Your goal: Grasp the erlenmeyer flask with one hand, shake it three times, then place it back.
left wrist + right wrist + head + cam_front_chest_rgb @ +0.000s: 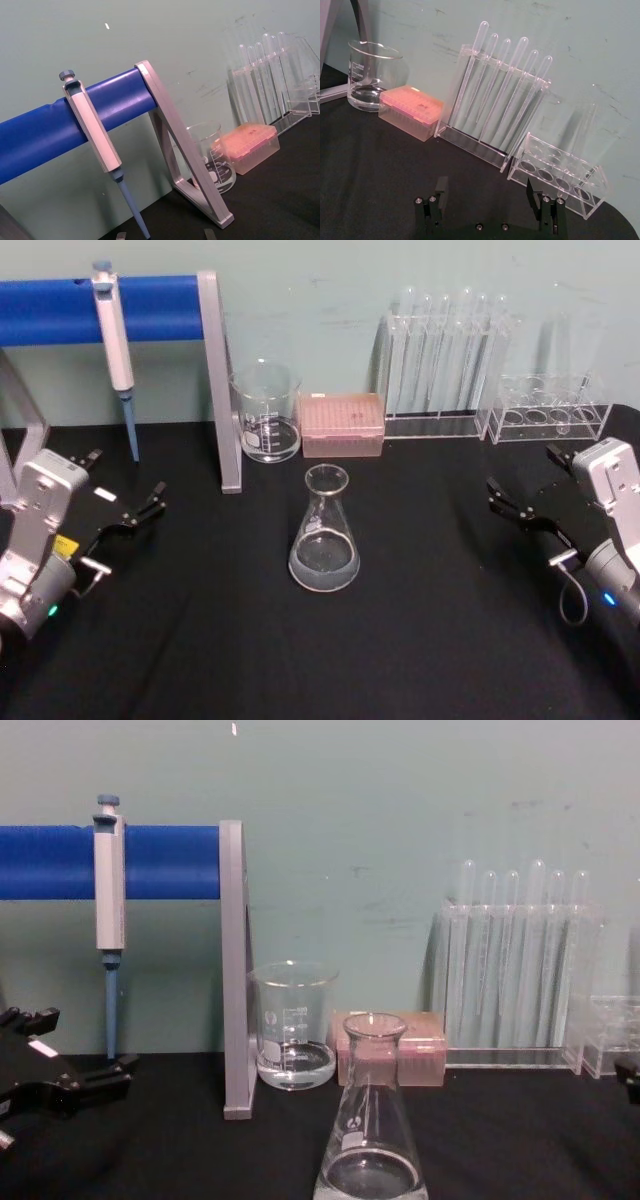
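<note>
Left gripper [125, 482]: jaws spread, nothing between them. It sits at the left side of the black table [420, 640], fingers angled toward the centre. Right gripper [525, 478]: jaws also spread and empty, at the right side.

Erlenmeyer flask [323, 538]: upright at table centre, between the two grippers and well apart from each, in front of the beaker [267, 410] and pink tip box [342, 424]. Clear glass, with shallow clear liquid in the base.

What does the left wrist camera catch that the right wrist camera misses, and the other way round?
Left wrist view: the left pincer, just its tips, and a blue bar with a pipette hanging from it. Right wrist view: the right pincer, open. Both: the glass beaker, the pink tip box and the tall rack of test tubes.
</note>
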`<state>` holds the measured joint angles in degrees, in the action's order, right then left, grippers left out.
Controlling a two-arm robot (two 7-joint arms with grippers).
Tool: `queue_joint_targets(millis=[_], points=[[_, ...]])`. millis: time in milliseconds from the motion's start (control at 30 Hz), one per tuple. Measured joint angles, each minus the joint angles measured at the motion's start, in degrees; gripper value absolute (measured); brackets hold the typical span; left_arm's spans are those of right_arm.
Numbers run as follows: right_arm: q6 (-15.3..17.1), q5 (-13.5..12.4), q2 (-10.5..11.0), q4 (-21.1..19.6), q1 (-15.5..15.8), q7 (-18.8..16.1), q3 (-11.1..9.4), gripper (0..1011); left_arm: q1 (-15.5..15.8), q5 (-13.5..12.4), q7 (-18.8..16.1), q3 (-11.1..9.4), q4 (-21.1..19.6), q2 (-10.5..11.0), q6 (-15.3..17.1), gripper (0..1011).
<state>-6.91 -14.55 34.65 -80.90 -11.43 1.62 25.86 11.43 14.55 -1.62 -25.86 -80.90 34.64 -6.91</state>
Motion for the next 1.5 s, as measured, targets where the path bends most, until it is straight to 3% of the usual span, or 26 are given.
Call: queue_joint_targets(millis=[700,833,1167,1433,1500], points=[[0.0,0.0,0.0,0.0,0.0,0.0,0.0,1002,0.0,0.0,0.0,0.0,0.0,0.0,0.0,1001],[-0.1,-0.5,0.0,-0.2,0.4,-1.3,-0.6,1002,0.0,0.0,0.0,0.0,0.0,0.0,0.0,1001],[0.2,-6.2,-0.2,-1.5,1.6,-8.5,-3.4,1003,0.0,0.0,0.0,0.0,0.0,0.0,0.0,1001],[1.6,-12.2,0.2,-2.8,2.3,-17.2,-5.4,1003,0.0,0.0,0.0,0.0,0.0,0.0,0.0,1001],[1.8,-12.7,0.2,-2.9,2.3,-17.8,-5.5,1002,0.0,0.0,0.0,0.0,0.0,0.0,0.0,1001]])
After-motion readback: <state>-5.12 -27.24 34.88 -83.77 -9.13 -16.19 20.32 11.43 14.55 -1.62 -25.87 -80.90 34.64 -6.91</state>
